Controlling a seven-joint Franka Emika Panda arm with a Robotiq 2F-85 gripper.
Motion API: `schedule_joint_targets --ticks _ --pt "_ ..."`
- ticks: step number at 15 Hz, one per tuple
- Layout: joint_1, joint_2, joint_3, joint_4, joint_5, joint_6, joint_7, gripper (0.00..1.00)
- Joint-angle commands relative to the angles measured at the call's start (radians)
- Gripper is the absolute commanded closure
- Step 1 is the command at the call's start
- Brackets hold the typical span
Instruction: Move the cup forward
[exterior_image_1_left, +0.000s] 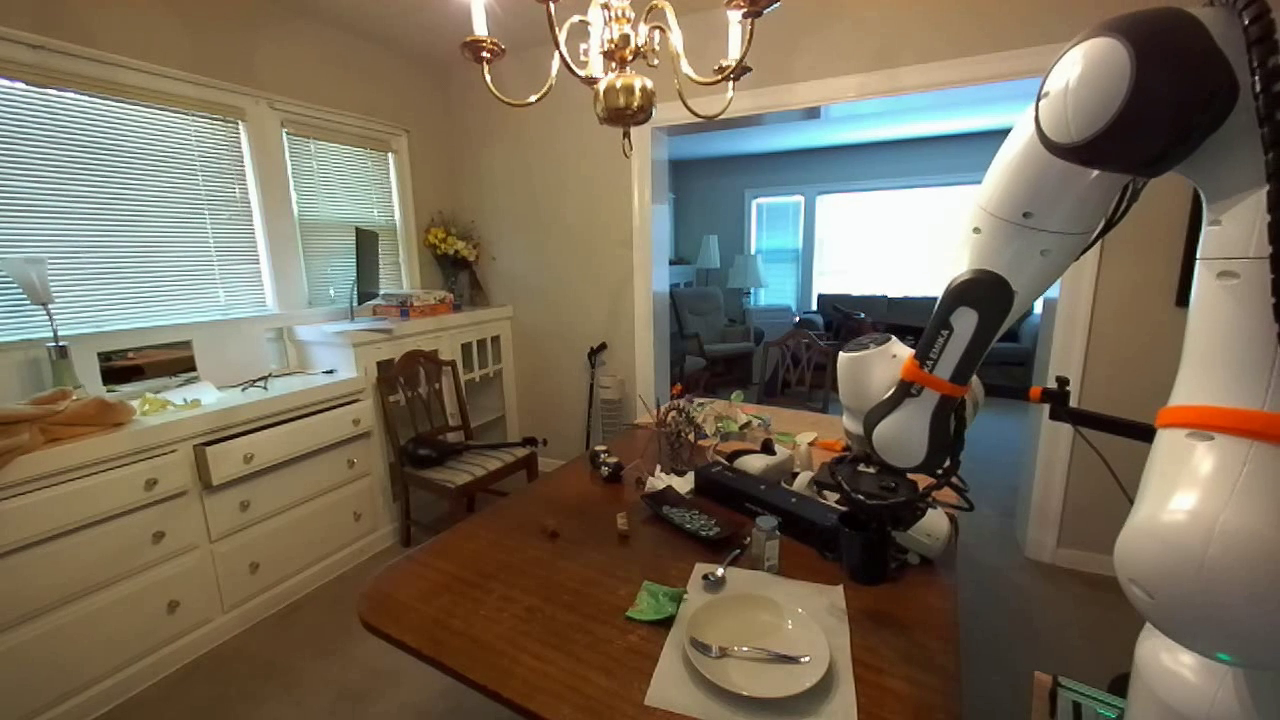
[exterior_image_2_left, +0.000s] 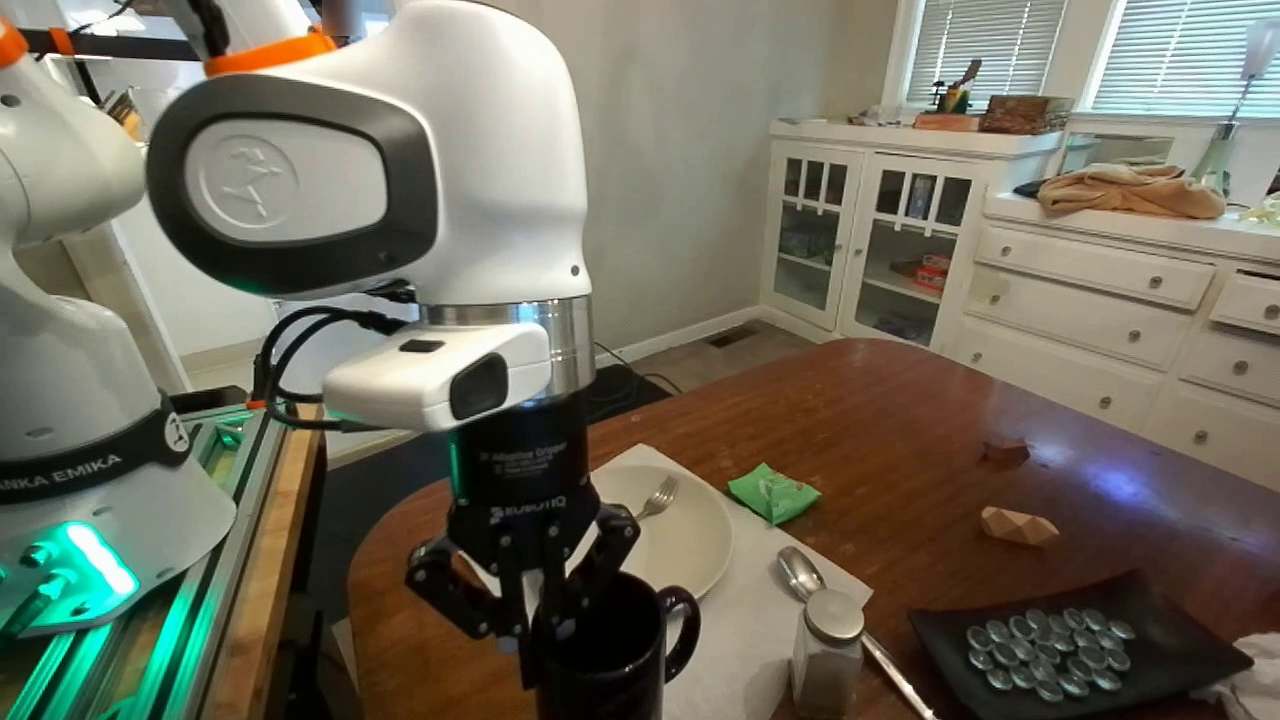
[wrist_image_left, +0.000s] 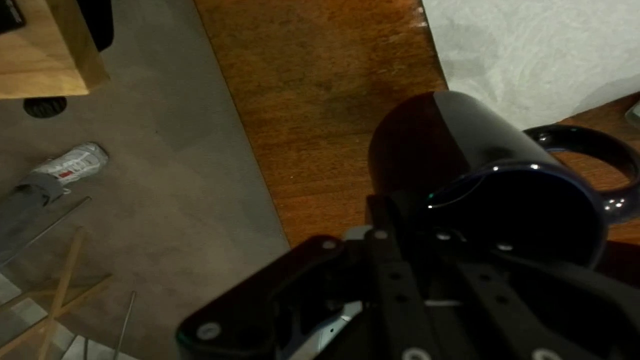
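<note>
The gripper is up close, and it pinches the side of the cup. One finger is inside the cup and one is outside, with just the thin wall between them. So the grab part looks done.

The cup is upright at the table, close to the edge on the robot's side. It is just beside the paper and apart from the plate. Its handle points toward the jar. I think the cup is up off the wood, but its bottom is hard to see.

Now for the big part. I take forward to mean away from the robot's base. The cup is so near the edge that I guess most or all of that trip is left to do. I can't tell how far it must go. After that, the gripper has to let go and back off, and that is not done yet.

The jar seems to be in the way, with the spoon and the tray past it. The handle may bump the jar first, so the cup should go around.
</note>
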Motion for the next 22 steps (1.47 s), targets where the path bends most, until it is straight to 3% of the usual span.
schedule_joint_targets --ticks 1,6,10,11,12,13,14,17,22 --pt "-0.005 0.046 -0.040 0.004 -0.085 0.101 0.017 0.98" --pt "-0.042 0.140 -0.080 0.007 -0.041 0.313 -0.006 0.98" --pt "-0.100 0.201 -0.031 -0.002 0.054 0.469 -0.022 0.98" --pt "-0.131 0.217 0.012 -0.007 0.092 0.501 -0.028 0.98" --pt "-0.088 0.227 0.004 -0.024 0.235 0.527 -0.115 0.98" --pt "-0.206 0.230 0.126 -0.013 0.184 0.521 -0.045 0.98" --pt "-0.241 0.238 0.182 -0.007 0.219 0.512 -0.055 0.98" --pt "-0.445 0.253 0.427 0.015 0.267 0.466 -0.071 0.98" --pt "-0.750 0.274 0.734 0.073 0.354 0.310 -0.137 0.98"
